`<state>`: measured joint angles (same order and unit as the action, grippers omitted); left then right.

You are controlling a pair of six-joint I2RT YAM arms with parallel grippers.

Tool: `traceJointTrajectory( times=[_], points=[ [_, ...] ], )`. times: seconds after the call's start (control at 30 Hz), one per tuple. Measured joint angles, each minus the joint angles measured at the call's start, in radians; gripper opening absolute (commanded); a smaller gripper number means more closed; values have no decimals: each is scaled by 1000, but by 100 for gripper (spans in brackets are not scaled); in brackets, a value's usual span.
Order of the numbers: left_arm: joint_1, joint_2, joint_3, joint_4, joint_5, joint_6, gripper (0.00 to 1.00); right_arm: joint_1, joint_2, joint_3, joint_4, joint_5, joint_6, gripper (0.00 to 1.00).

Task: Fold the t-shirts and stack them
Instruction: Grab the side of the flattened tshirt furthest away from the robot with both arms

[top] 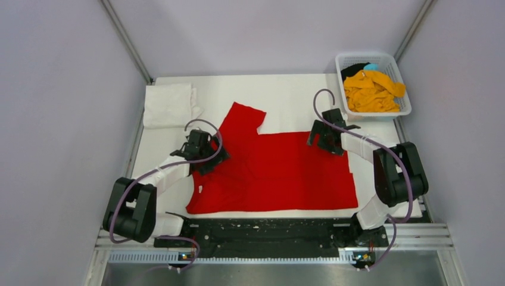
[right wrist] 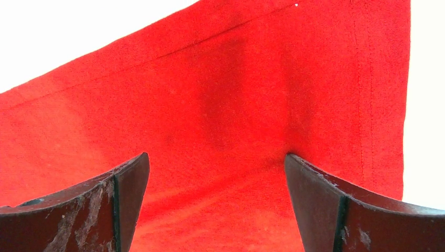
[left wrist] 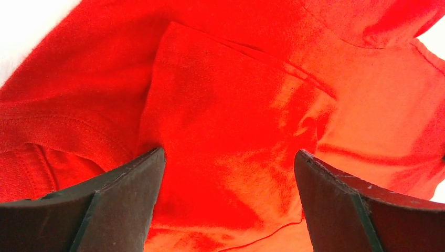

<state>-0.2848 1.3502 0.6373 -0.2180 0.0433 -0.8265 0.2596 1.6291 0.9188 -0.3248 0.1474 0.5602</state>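
Sitting over the left of the red t-shirt (top: 280,173), the left gripper (left wrist: 228,157) has its jaws spread. Same for the right gripper (right wrist: 216,160) at its far edge.

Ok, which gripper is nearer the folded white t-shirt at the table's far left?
Left. The left gripper is over the left side of the red t-shirt, close by the white t-shirt; the right gripper is over the red one's far right edge.
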Motion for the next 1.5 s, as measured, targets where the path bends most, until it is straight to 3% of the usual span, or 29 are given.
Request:
traceJointTrajectory(
  times=[0.17,0.3,0.57,0.77,0.97,1.07,1.23,1.5],
  points=[
    [3,-22,-4,-29,-10,-4,99,0,1,13,-2,-8,0,99],
    [5,29,108,-102,-3,45,99,-4,-2,48,-9,18,1,99],
    [6,314,623,-127,-49,216,99,-42,-15,131,-9,89,0,99],
    [15,706,1134,-206,-89,360,99,-47,-15,143,-12,111,-6,99],
    [22,1012,1497,-299,-90,461,98,-58,-15,144,-29,129,-20,99],
    [23,1082,1552,-335,-99,500,94,-64,-15,144,-36,137,-27,99],
    [22,1121,1563,-356,-122,545,72,-66,-14,144,-40,140,-42,99],
    [22,1163,1587,-365,-113,567,59,-66,3,143,-43,139,-47,99]
  ],
)
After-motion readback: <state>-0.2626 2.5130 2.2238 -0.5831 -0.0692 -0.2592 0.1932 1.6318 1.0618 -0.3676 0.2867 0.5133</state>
